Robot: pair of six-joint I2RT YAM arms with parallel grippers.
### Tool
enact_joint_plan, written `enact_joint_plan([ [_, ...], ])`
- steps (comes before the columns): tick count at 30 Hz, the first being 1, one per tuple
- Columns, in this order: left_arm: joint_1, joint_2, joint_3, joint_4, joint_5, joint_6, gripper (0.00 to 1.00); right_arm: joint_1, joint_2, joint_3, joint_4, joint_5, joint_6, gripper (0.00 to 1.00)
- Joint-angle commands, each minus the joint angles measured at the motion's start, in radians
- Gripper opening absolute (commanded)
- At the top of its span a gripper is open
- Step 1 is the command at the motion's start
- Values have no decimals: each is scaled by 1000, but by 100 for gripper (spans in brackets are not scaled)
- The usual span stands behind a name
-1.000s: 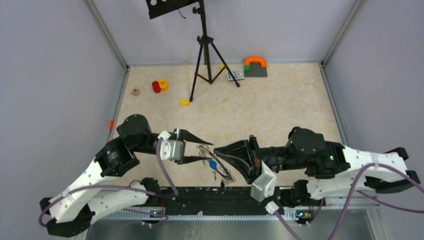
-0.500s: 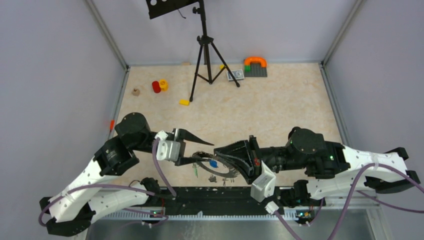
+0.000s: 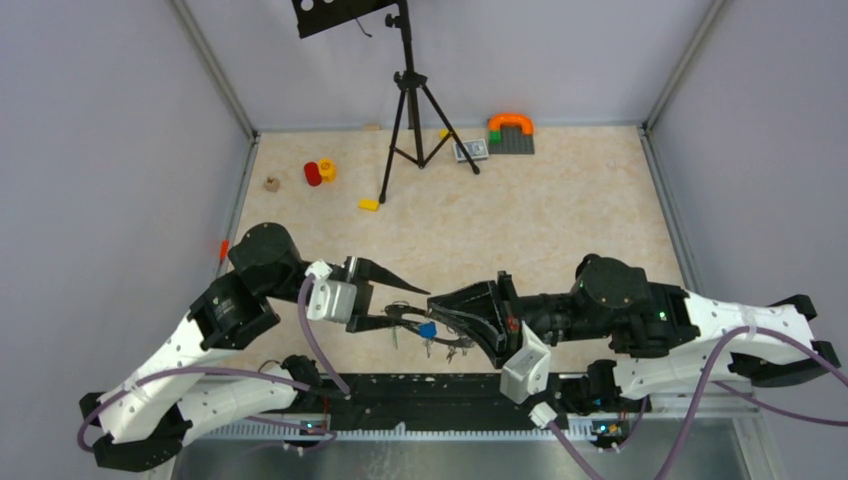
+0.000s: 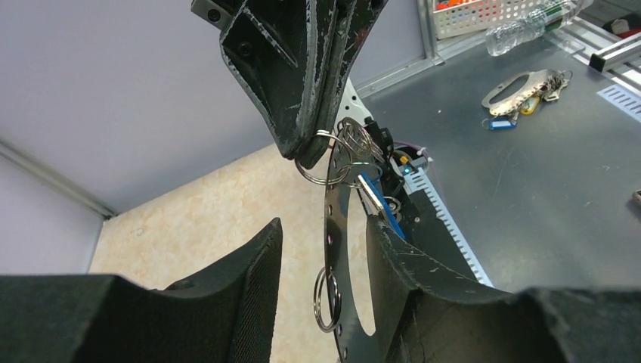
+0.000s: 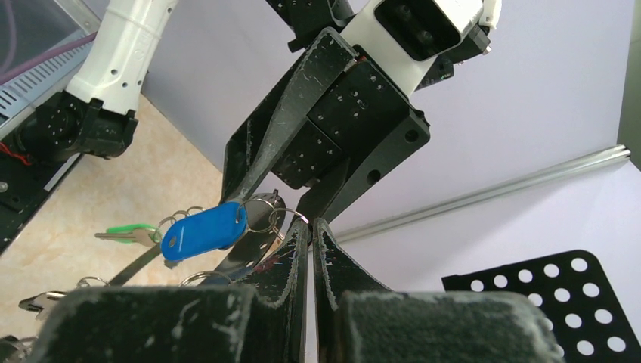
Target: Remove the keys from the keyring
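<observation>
Beige stone-pattern table fills the top view, with a tripod at the far side. Near the bases, the left gripper and right gripper meet tip to tip, and the keyring hangs between them above the near table edge with the keys dangling from it. Compared with the frame half a second back, the keyring still hangs with its loop open to the camera.

Left wrist view: the left jaws stand apart and straddle the keyring, which sits edge-on between them with a clear gap on one side. Contact with the other finger cannot be settled here. The right jaws are pressed together on a small split ring at the keyring's top edge.

Right wrist view: a blue-tagged key and a green-tagged key hang just left of the closed fingers.

Step in hand: steadying the keyring while one split ring is pinched. The next move probably calls for the left jaws to clamp the keyring firmly, so the right arm can work the split ring off it.
</observation>
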Motion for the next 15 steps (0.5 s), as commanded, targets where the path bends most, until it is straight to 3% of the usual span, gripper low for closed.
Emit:
enact_joint_plan([
  [1, -2, 8, 29, 67, 46, -39, 47, 11, -4, 7, 59, -13, 12, 0],
  [15, -2, 25, 27, 106, 75, -76, 47, 11, 9, -23, 92, -13, 10, 0],
])
